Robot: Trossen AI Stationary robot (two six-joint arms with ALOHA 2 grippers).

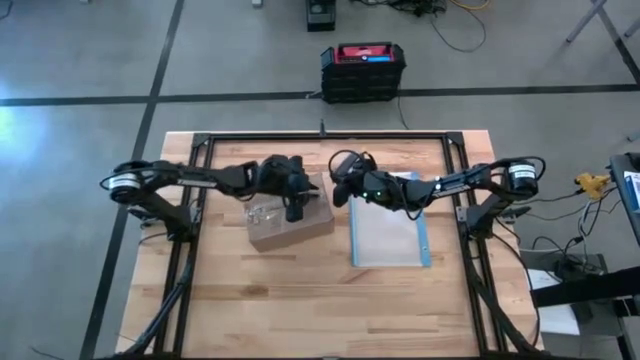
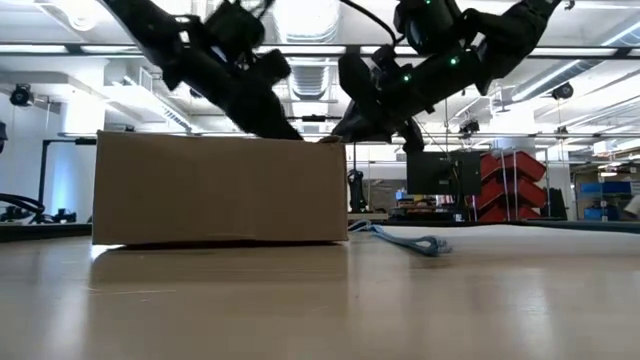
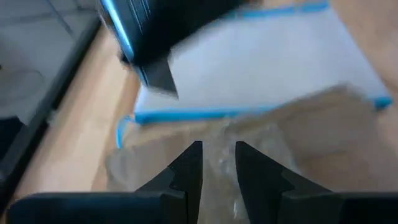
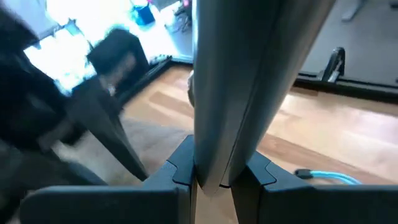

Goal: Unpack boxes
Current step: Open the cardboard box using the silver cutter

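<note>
A brown cardboard box [image 1: 288,222] with clear tape on its top [image 3: 261,155] rests on the table [image 1: 250,310], left of centre. My left gripper [image 3: 219,163] hovers over the box's top near its right end [image 1: 296,208], fingers a narrow gap apart with nothing between them. My right gripper [image 4: 214,179] stands just right of the box's far right corner [image 1: 343,188], shut on a dark grey tapering tool [image 4: 249,74]. In the low view both grippers come down to the box's top edge [image 2: 320,138]. My left gripper points slanting down at the taped top; I cannot tell whether it touches it. My right gripper pinches the dark grey tool by its narrow end [image 4: 217,168] between its two fingers. The tool runs back from the fingers toward the wrist camera, looking wider as it nears it. Its far end is out of view.
A flat clear pouch with a blue edge [image 1: 390,235] lies on the table right of the box, its blue cord [image 2: 415,242] trailing. A black-and-red case [image 1: 362,68] stands on the floor beyond the far edge. The near half of the table has free room.
</note>
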